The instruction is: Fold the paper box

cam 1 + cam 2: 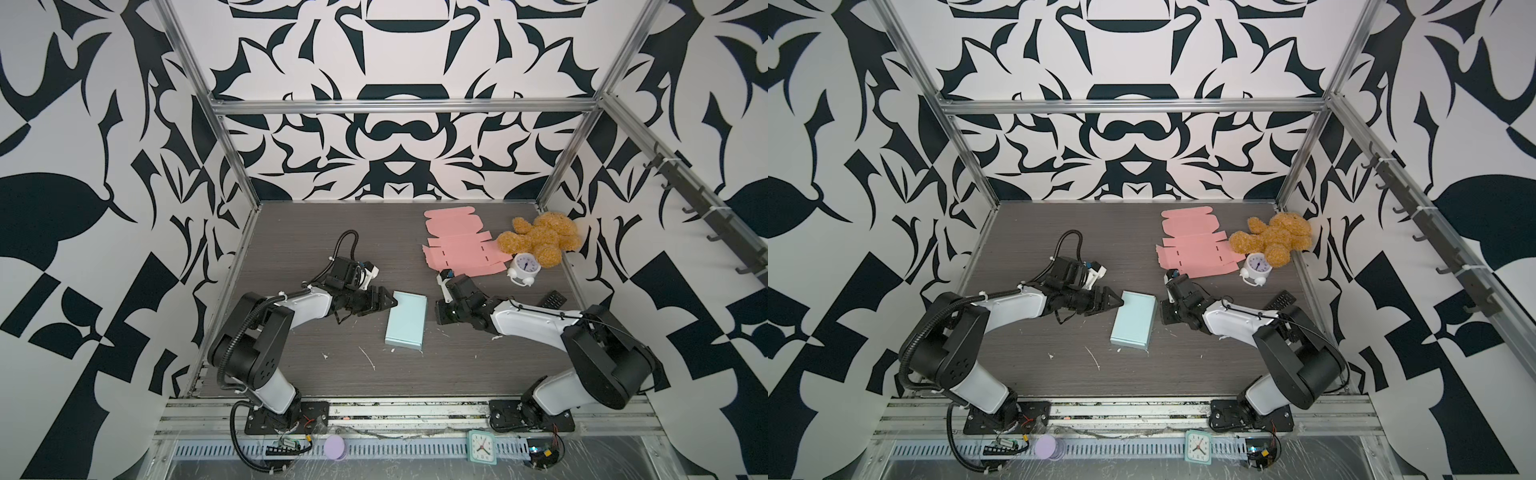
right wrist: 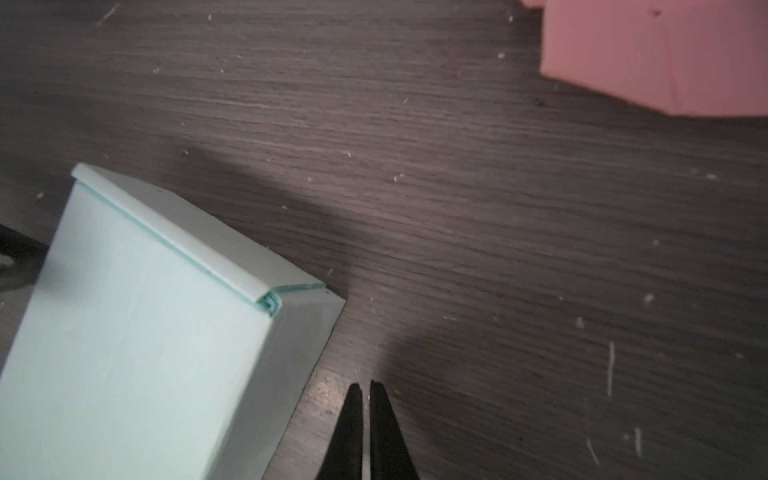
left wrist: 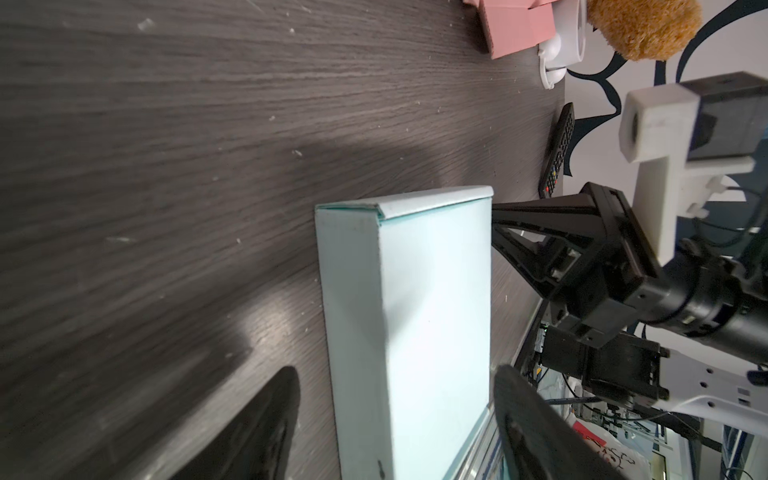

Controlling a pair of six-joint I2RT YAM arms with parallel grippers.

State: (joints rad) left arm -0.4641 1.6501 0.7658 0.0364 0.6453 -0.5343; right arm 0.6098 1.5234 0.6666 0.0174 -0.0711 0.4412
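The folded pale-blue paper box [image 1: 406, 319] lies crosswise just ahead of your left gripper [image 1: 390, 302], jaws apart; your right gripper [image 2: 362, 386], jaws together, sits empty beside it.

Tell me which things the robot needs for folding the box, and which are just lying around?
For the job: blue paper box, already folded up; flat pink box sheet, likely also for folding; left pincer, open; right pincer, shut.

Just lying about: teddy bear; white alarm clock; black remote.
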